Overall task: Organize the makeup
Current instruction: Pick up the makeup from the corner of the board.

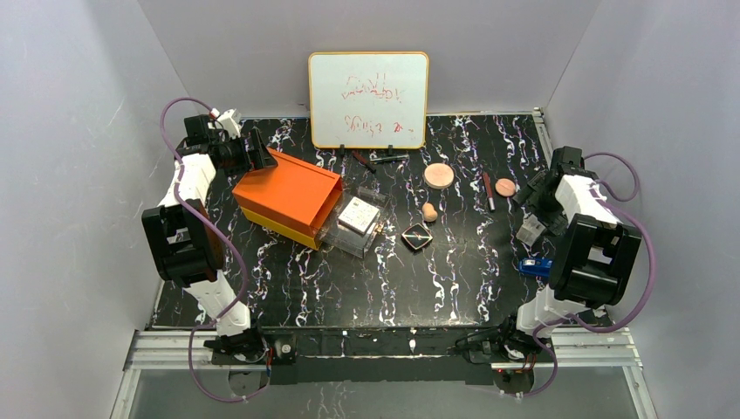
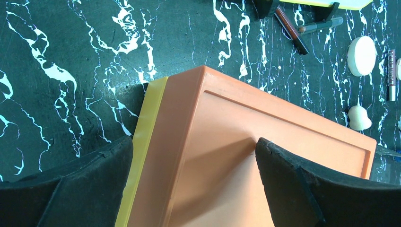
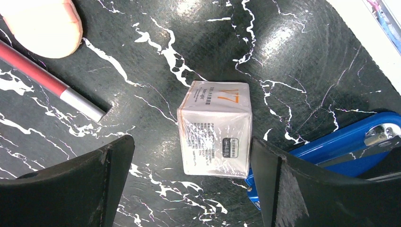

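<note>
The makeup lies on the black marbled table: a tan egg-shaped sponge (image 1: 429, 212), a round peach disc (image 1: 439, 175), a smaller peach disc (image 1: 505, 186), a black square compact (image 1: 418, 237), dark sticks (image 1: 375, 161) and a red-and-white stick (image 1: 489, 190). My right gripper (image 1: 531, 229) is open around a small clear-wrapped white box (image 3: 216, 128). The box stands close to the right finger (image 3: 302, 189) and far from the left one. My left gripper (image 1: 257, 153) is open astride the back corner of the orange box (image 2: 265, 156). The sponge (image 2: 358, 118) and the disc (image 2: 361, 56) also show in the left wrist view.
A clear drawer (image 1: 359, 223) holding a white item sticks out of the orange box (image 1: 288, 199). A blue stapler-like object (image 3: 340, 144) lies just in front of the wrapped box. A whiteboard (image 1: 368, 98) stands at the back. Grey walls enclose the table.
</note>
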